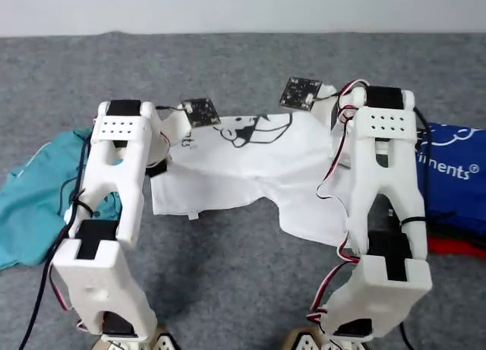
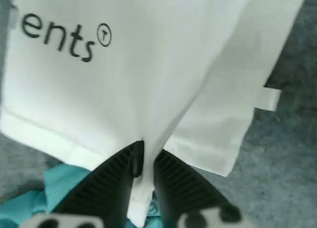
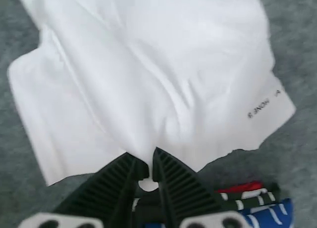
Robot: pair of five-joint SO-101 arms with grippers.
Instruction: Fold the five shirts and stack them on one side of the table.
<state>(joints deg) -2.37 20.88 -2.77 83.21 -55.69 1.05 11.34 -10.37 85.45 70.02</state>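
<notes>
Nearest the camera, the two white arms stood side by side at the near edge of the grey tabletop (image 1: 250,289), the left arm (image 1: 114,206) and the right arm (image 1: 383,183) both stretched away over the cloth.

The white shirt (image 1: 250,168) lay between them in the middle of the tabletop. It was spread out but rumpled, with a black drawing printed near its far edge and its near hem running unevenly. The left claw (image 2: 147,151) was closed narrowly on a ridge of the white shirt, with the fabric gathered up between the two black ribbed fingers (image 2: 116,176). Black lettering showed on the cloth beyond it. The right claw (image 3: 148,161) was likewise pinched onto the shirt's edge on the opposite side, with a small bit of white cloth caught between its fingers.

A teal shirt (image 1: 34,206) lay crumpled at the left side of the tabletop, just beside the white shirt and partly under the left arm. At the right side lay a blue shirt (image 1: 456,175) with white print. A red shirt (image 1: 456,247) peeked out from beneath its near edge, close to the right arm.
</notes>
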